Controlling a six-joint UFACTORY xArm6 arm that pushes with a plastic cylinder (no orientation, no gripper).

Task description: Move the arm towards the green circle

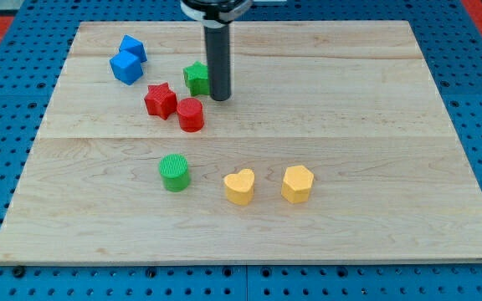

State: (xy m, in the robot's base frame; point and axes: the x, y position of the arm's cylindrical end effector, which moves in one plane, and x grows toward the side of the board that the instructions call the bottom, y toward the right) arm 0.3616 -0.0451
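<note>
The green circle (174, 172) is a short green cylinder on the wooden board (350, 125), left of centre in the lower half. My tip (219, 99) is the lower end of the dark rod, in the upper middle of the board. It stands just right of a green star-shaped block (196, 78), touching or almost touching it. The tip is well above and a little right of the green circle, with a red cylinder (191, 114) lying between them.
A red star (161, 99) lies left of the red cylinder. Two blue blocks (127, 60) sit at the upper left. A yellow heart (239, 186) and a yellow hexagonal block (297, 184) lie right of the green circle. A blue pegboard surrounds the board.
</note>
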